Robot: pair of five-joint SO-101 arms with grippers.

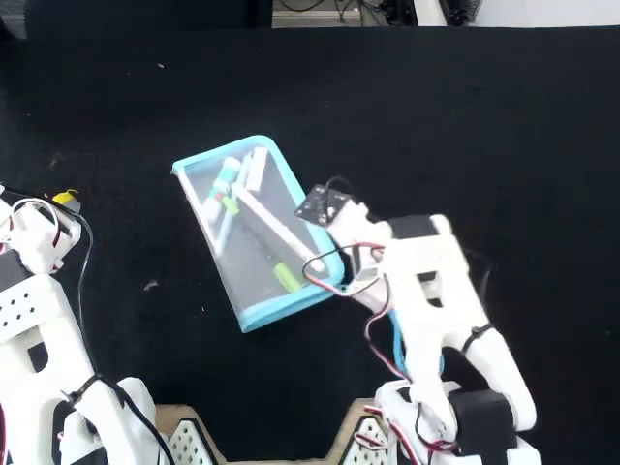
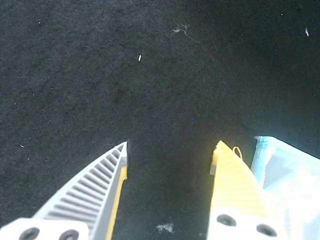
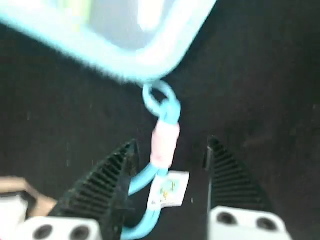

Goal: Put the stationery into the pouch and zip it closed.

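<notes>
Looking down the right hand (image 3: 172, 145), we find its two dark fingers spread, gripping nothing. A blue cord (image 3: 145, 180) with a pink sleeve (image 3: 165, 142) and a small paper tag (image 3: 169, 189) runs through the gap between them. Just ahead of the fingertips the cord ends in a ring (image 3: 160, 100) fixed to a corner of the pouch (image 3: 125, 30).

The pouch lies flat on the black bench (image 1: 484, 116), with that corner tucked against the right hand. The stationery (image 1: 242, 208) shows through its clear face, so we judge the loading done. We cannot tell whether the zip is open or shut.

The left hand (image 2: 172, 145) is spread too, over bare bench, with another pouch corner just beside its yellow finger (image 2: 232, 185).

Handling, as we judge it:
- The pouch is light, soft and floppy, with a slick face, so it would likely slide or buckle if pulled from one end alone.
- The cord is limp — a pinch on the stiffer pink sleeve or close behind the ring should hold better than one on loose line.
- If the ring belongs to the zip slider, that is the pulling point. The left hand would do best pinning the blue edge band beside it, not the clear panel.
</notes>
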